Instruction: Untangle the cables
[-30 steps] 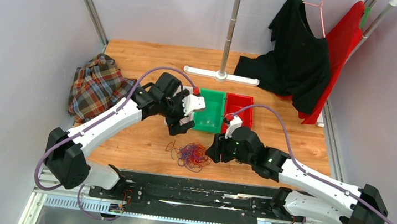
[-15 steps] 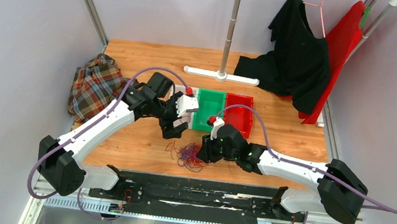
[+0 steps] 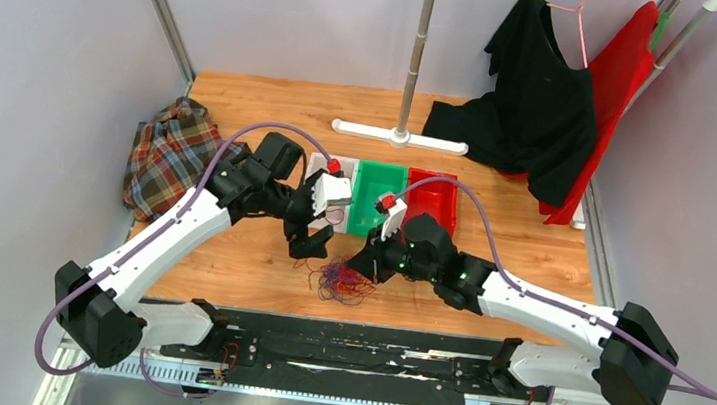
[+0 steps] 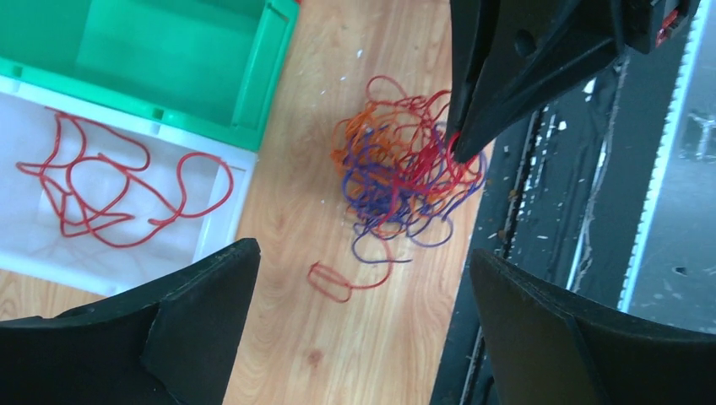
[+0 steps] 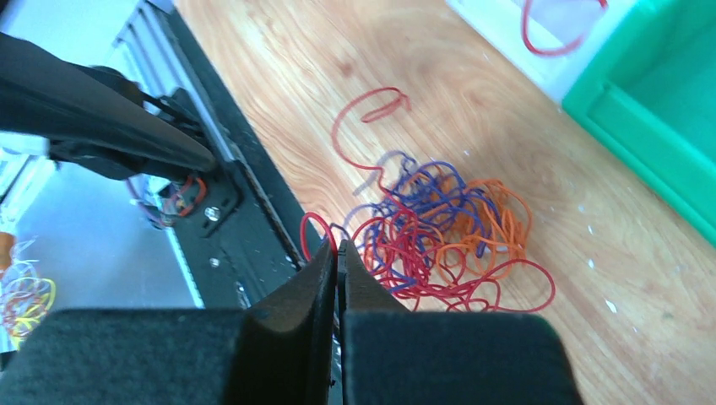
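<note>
The cables (image 3: 344, 281) are seen clumped on the desk (image 3: 248, 261), near its front edge. The left hand (image 4: 361, 253) is held wide open above them; a red one is pinched by the closed right hand (image 5: 336, 253).

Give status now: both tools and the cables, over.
Left tool open over cables. Right tool shut, tips at their edge. Red cable in white bin. Nothing in the way.

Bright, even light — faint shadows, wrist-view foregrounds blurred
</note>
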`<state>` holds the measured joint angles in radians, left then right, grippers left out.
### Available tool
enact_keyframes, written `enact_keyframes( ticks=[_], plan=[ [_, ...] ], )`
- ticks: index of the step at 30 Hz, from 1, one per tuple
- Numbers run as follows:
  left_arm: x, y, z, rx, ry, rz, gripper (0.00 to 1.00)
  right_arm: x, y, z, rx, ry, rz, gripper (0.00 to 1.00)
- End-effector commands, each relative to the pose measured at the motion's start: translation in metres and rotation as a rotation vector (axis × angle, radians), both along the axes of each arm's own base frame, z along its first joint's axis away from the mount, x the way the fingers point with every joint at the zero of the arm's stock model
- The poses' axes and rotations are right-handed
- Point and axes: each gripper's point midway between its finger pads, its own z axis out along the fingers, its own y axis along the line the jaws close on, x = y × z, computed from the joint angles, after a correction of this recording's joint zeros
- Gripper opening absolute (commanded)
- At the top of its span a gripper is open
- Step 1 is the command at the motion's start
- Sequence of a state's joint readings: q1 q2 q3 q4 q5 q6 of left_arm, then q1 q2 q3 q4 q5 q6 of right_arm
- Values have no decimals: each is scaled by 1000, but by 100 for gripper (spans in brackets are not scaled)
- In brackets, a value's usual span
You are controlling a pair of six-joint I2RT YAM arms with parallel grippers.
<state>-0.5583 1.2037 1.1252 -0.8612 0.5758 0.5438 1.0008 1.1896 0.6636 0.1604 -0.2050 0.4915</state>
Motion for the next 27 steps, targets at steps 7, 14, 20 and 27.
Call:
enact_keyframes(
  ticks=[7,14,20,27],
  plan=[
    [-36,-17,26,-170,128,-67,90,-22,35,69,142,-92,140,1],
    [-50,-17,24,-195,190,-82,73,-22,43,73,142,-107,135,1],
    [-46,-14,17,-166,189,-61,47,-19,43,75,147,-118,118,1],
    [-37,-20,19,-188,204,-12,25,-17,45,77,165,-121,110,1]
  ],
)
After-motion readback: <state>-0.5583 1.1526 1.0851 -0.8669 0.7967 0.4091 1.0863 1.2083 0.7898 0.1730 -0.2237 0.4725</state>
